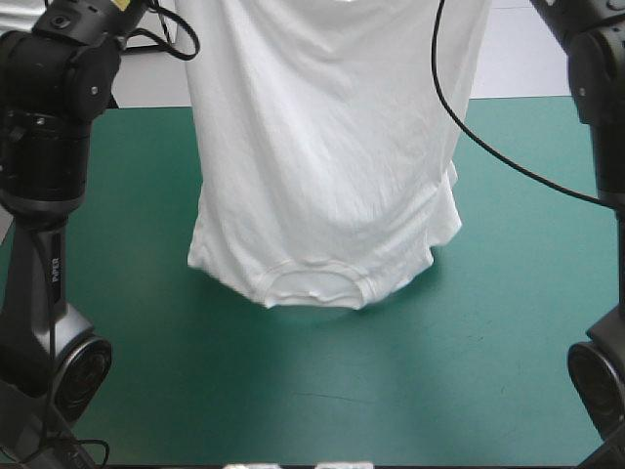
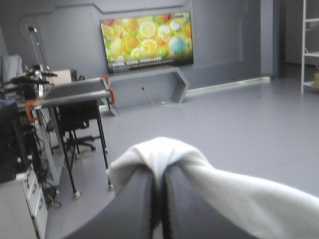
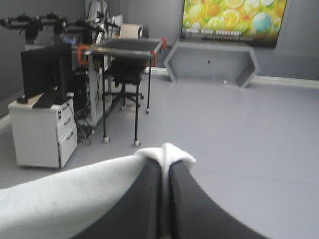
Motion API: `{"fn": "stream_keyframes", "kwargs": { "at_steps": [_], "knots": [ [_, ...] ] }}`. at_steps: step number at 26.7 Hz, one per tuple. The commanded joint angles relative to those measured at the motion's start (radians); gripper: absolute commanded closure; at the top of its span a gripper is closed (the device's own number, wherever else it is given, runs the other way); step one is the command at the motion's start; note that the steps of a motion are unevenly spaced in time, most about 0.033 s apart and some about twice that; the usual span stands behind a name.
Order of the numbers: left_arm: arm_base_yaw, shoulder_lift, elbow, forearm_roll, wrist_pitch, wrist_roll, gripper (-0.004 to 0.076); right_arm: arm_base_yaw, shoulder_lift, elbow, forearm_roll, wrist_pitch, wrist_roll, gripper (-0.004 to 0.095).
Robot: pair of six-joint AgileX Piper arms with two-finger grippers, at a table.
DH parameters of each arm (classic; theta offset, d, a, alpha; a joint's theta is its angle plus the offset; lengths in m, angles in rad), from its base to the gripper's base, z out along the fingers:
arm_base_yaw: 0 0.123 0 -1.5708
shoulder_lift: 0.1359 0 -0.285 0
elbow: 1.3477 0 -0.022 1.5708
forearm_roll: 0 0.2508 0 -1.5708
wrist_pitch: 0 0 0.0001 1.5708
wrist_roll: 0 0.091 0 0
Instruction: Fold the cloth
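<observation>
The white T-shirt [image 1: 327, 147] hangs upside down between both raised arms, its body stretched wide and its collar [image 1: 317, 283] resting on the teal-green table [image 1: 469, 342]. The grippers themselves are above the high view's top edge. In the left wrist view my left gripper [image 2: 160, 174] is shut on the T-shirt [image 2: 239, 194], white cloth bunched over its tips and trailing off to one side. In the right wrist view my right gripper [image 3: 164, 172] is likewise shut on the T-shirt [image 3: 60, 199], a fold of cloth [image 3: 167, 152] pinched between the black fingers.
The left arm's dark column [image 1: 44, 147] stands at the table's left side, and the right arm [image 1: 601, 107] at its right. Bare teal-green cover lies in front of the collar and to both sides of the shirt.
</observation>
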Motion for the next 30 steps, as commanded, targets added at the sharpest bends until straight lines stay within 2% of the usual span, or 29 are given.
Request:
{"fn": "stream_keyframes", "kwargs": {
  "at_steps": [1, 3, 8, 12, 20, 25, 30],
  "knots": [
    [0.028, -0.014, -0.021, 0.031, -0.242, -0.027, 0.0734, -0.002, 0.008, -0.017, -0.09, -0.243, 0.045, 0.0923],
    [0.078, -0.004, -0.021, 0.013, -0.281, -0.096, 0.0734, -0.002, 0.029, -0.021, -0.097, -0.256, 0.047, 0.0923],
    [0.141, 0.028, -0.021, -0.077, -0.266, -0.071, 0.0734, -0.004, 0.052, -0.024, -0.097, -0.239, 0.05, 0.0923],
    [0.141, 0.096, -0.017, -0.096, -0.128, -0.071, 0.0734, -0.004, 0.117, -0.024, -0.072, -0.091, 0.05, 0.0923],
    [0.141, 0.266, -0.017, -0.087, 0.174, -0.071, 0.0734, -0.004, 0.289, -0.024, 0.052, 0.096, 0.05, 0.0925],
    [0.143, 0.36, -0.017, -0.087, 0.269, -0.071, 0.0734, -0.008, 0.414, -0.024, 0.056, 0.191, 0.05, 0.0925],
    [0.147, 0.445, -0.017, -0.115, 0.365, -0.077, 0.0734, -0.053, 0.504, -0.024, 0.151, 0.307, 0.047, 0.0925]
  ]
}}
